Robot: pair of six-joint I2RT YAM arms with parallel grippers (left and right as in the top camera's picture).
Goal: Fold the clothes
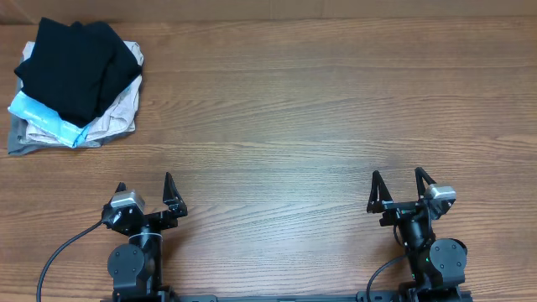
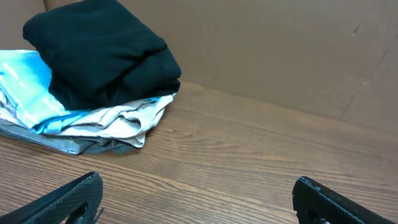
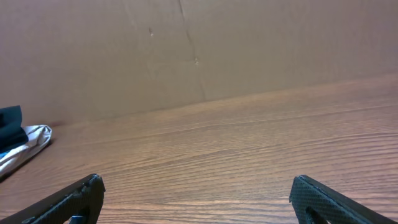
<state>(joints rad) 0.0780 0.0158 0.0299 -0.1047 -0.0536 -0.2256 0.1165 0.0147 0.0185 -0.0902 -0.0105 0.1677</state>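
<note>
- The black shirt (image 1: 77, 65) lies folded into a thick bundle on top of a pile in the far left corner of the table (image 1: 319, 109), well apart from both arms.
- Under it lie a light-blue garment (image 1: 42, 117), a beige garment (image 1: 113, 117) and a grey garment (image 1: 21, 143). Each shows only along its edges.
- The light-blue garment has pale patches in the left wrist view. Whether they are print or lettering cannot be told.
- The shirt's folds hide its collar and sleeves, so only plain dark cloth shows.
- In the right wrist view the pile is cut off at the left edge. Only a scrap of black and a beige corner show.
- A brown cardboard wall (image 3: 186, 50) stands behind the table.
- The left gripper (image 1: 144, 182) rests at the near edge, fingers pointing toward the far side, jaws spread wide and empty. A cable (image 1: 59, 252) trails from its base.
- The right gripper (image 1: 398, 174) sits likewise at the near right, jaws spread wide, grasping nothing.
- Both arm bases are cut off by the bottom of the overhead view.
</note>
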